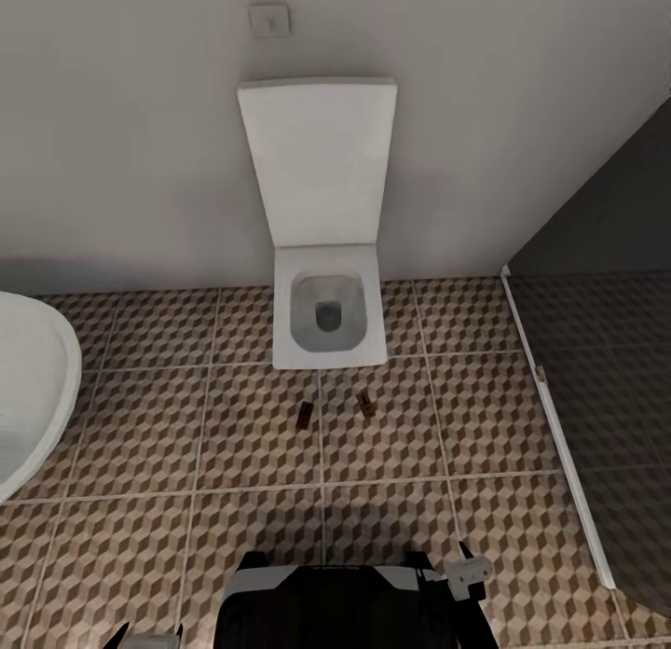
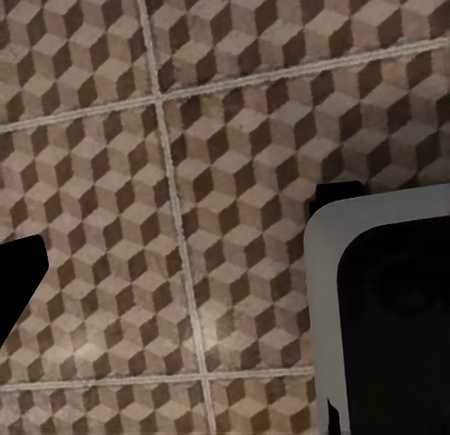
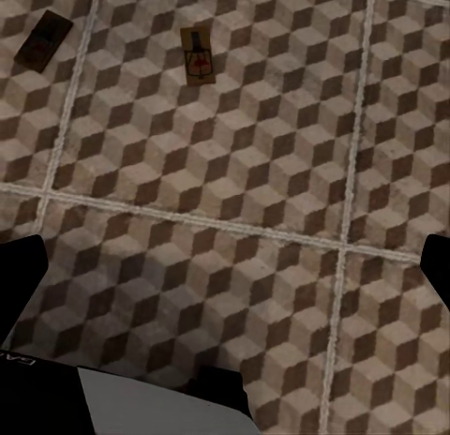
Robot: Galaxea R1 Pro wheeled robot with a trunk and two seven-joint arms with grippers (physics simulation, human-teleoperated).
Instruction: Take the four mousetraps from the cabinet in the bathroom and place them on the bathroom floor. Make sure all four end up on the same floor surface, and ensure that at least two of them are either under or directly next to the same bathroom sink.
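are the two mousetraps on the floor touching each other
No, the two mousetraps lie apart on the patterned bathroom floor in front of the toilet, with bare tile between them.

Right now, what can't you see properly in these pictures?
- The two small wooden mousetraps on the cube-patterned floor tiles: too small in the head view for wire detail.
- The curved white sink: cut off by the head view's left edge.
- The left fingers and right fingers: dark tips, cut by the wrist pictures' edges, so open or shut is unclear.
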